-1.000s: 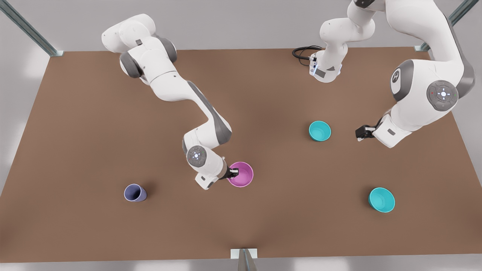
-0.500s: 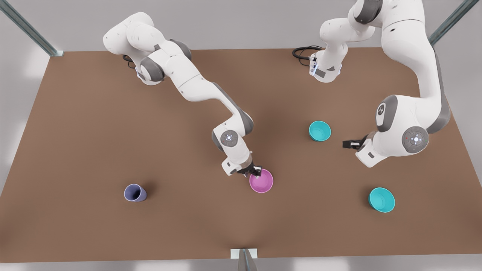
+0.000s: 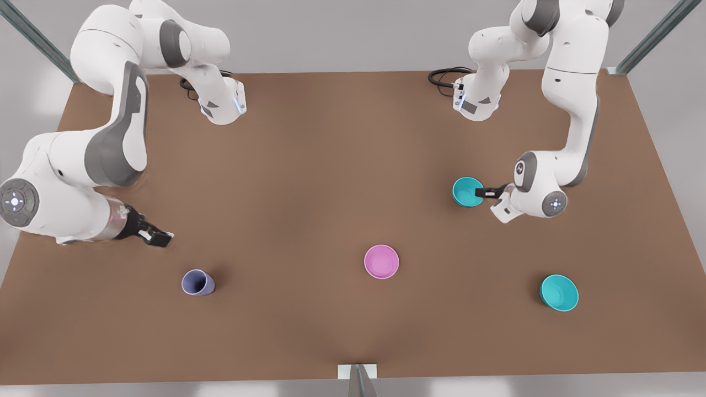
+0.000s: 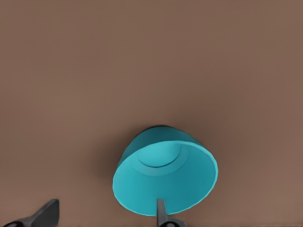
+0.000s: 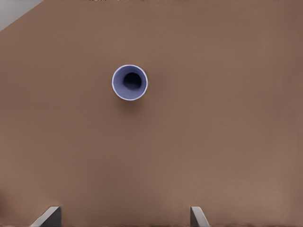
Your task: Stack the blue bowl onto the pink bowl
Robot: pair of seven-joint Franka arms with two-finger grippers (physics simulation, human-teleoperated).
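The blue bowl (image 3: 468, 192) stands upright on the brown worktop (image 3: 309, 165), well apart from the pink bowl (image 3: 381, 262) and on the far side of it, toward the front view's right. The pink bowl sits alone near the middle of the worktop, mouth up, with nothing touching it.

The left gripper (image 3: 483, 192) is at the rim of the blue bowl, on the side turned away from the pink bowl. In the left wrist view its fingers (image 4: 161, 213) are spread apart: one is over the rim of the blue bowl (image 4: 165, 177) and the other is outside the wall, so the gripper is open around the rim and has not closed on it. The right gripper (image 3: 157, 237) is far from the pink bowl, toward the front view's left, near the lavender cup (image 3: 197, 282); it is open and holds nothing, and this arm seems to wait.

A second turquoise bowl (image 3: 559, 293) stands beyond the pink bowl toward the front view's right, nearer to the camera than the blue one.

I judge that the blue bowl is light, stiff plastic with a glossy, rather slippery surface. The best hold is probably a pinch on the rim, one finger inside and one outside, because the body is too wide for the jaws. With such a hold the bowl may tilt or slide, so the pinch should be firm and deep enough. It looks not fragile.
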